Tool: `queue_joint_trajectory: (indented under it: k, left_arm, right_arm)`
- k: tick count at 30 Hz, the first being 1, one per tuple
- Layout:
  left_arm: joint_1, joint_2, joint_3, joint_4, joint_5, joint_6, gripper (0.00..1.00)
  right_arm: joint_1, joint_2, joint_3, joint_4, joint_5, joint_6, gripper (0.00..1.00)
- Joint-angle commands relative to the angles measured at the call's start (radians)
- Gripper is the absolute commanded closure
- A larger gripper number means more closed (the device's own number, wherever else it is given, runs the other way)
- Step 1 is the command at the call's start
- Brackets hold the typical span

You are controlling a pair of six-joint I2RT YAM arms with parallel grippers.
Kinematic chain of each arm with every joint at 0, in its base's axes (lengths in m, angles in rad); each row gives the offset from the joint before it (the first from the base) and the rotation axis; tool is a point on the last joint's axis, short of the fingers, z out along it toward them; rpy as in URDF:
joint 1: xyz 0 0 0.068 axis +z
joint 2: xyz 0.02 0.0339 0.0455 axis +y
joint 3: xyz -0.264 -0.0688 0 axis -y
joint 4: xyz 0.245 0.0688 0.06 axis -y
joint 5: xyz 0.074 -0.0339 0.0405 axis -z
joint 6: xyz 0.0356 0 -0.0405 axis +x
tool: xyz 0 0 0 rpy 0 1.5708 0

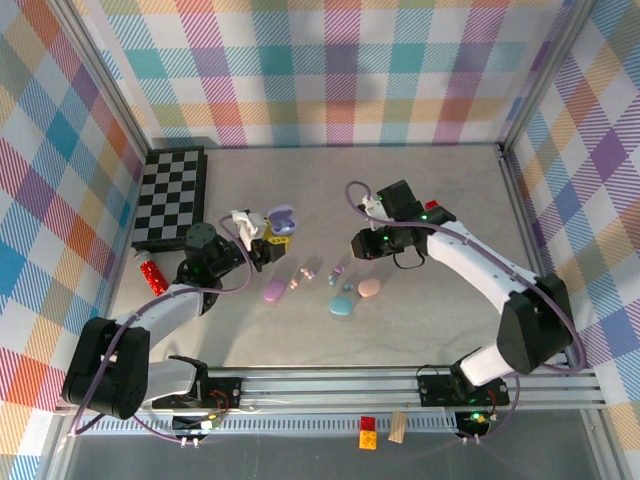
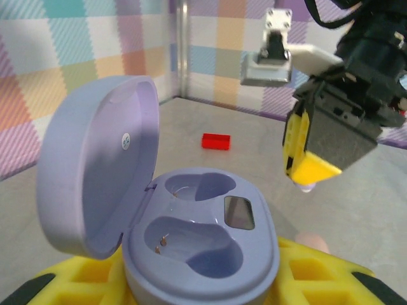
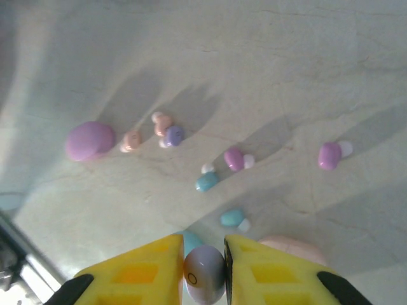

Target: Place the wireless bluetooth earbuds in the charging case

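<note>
The right fingers (image 3: 146, 273) are pinching a lilac earbud (image 3: 203, 276) at their tips, hanging near the open charging case (image 2: 210, 210) that the left fingers (image 2: 82, 286) are clamping. I'd be centring it over an empty well (image 2: 191, 244), lowering slowly.

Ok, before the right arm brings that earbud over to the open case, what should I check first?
1. The lilac case has its lid up: ok.
2. Case held firm: ok, the left gripper has its jaws shut on it.
3. Both sockets free: ok, empty.
4. Earbud gripped: ok, the lilac earbud is pinched in the jaws of the right gripper.
5. Earbud above a socket: not ok, it hangs off to the case's side.
6. Earbud turned to fit the socket: cannot tell.
</note>
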Motion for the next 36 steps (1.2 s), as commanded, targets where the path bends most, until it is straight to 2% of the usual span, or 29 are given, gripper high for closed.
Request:
queue_joint_trajectory:
  k: [1, 6, 16, 21, 36]
  left_arm:
    - [-0.036, 0.019, 0.035, 0.024, 0.043, 0.014, 0.62]
    - [-0.089, 0.046, 0.054, 0.003, 0.029, 0.039, 0.62]
    - [-0.156, 0.088, 0.083, 0.003, 0.046, 0.057, 0.62]
    - [-0.190, 0.101, 0.124, -0.063, 0.049, 0.091, 0.62]
    - [-0.250, 0.161, 0.158, -0.048, 0.077, 0.107, 0.63]
  right_arm:
    - [-0.027, -0.079, -0.032, 0.027, -0.175, 0.061, 0.78]
    - [-0.038, -0.147, -0.058, 0.060, -0.265, 0.108, 0.78]
    - [-0.035, -0.160, -0.041, 0.148, -0.372, 0.166, 0.78]
    - [-0.024, -0.161, -0.040, 0.194, -0.389, 0.179, 0.78]
    - [0.018, -0.138, 0.012, 0.248, -0.377, 0.189, 0.79]
